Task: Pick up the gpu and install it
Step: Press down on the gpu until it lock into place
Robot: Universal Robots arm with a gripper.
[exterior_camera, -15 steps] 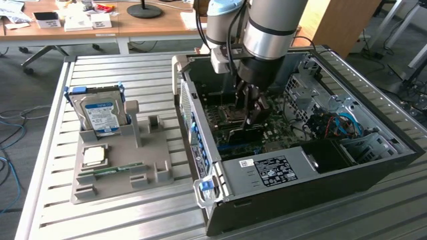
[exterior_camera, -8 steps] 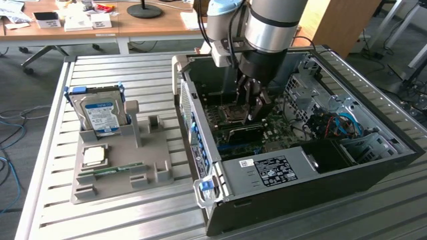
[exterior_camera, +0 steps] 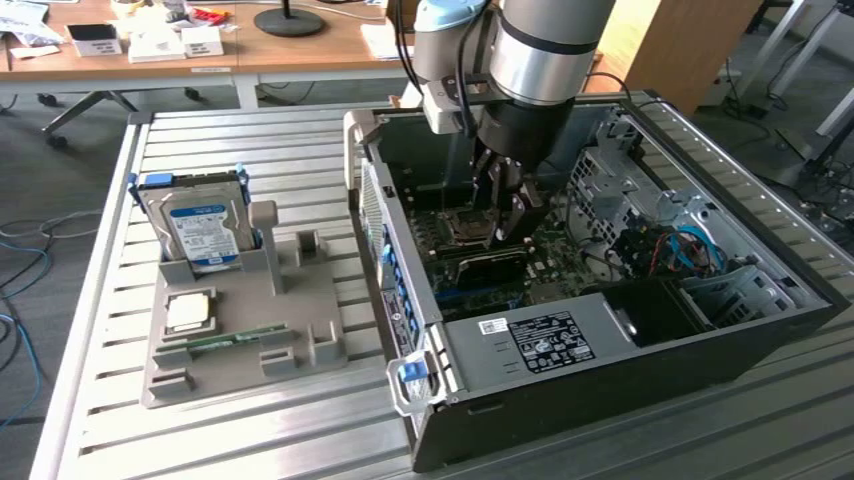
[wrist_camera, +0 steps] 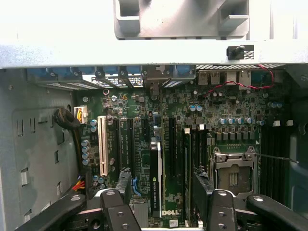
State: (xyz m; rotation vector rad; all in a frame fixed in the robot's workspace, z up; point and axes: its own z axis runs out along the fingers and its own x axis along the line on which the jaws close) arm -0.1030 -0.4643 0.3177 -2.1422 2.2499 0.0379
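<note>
Work is looking close to done, judging by how things are lying. The thin green circuit-board gpu card with its black cooler (wrist_camera: 155,178) is standing on its edge in a long slot on the green motherboard (wrist_camera: 231,110), inside the big black open computer case (exterior_camera: 601,400). From outside the case it is showing as a dark block low on the board (exterior_camera: 491,266). The black two-fingered gripper (wrist_camera: 163,177) is hanging inside the case right over the card (exterior_camera: 514,225), with its jaws spread wide on either side and holding nothing. Whether the card is pushed all the way down is too hard to tell. Inside the case, near the card, a white slot (wrist_camera: 102,144) and a silver chip socket (wrist_camera: 233,175) are sitting on the board, and blue cables (exterior_camera: 694,245) are curling at the far side. Outside the case, a grey plastic holder (exterior_camera: 334,300) is resting on the slatted metal table (exterior_camera: 267,440), carrying a silver hard drive with a blue label (exterior_camera: 200,225), a square chip (exterior_camera: 187,310) and a narrow green memory stick (exterior_camera: 234,340). Nothing seems to be blocking the card.
</note>
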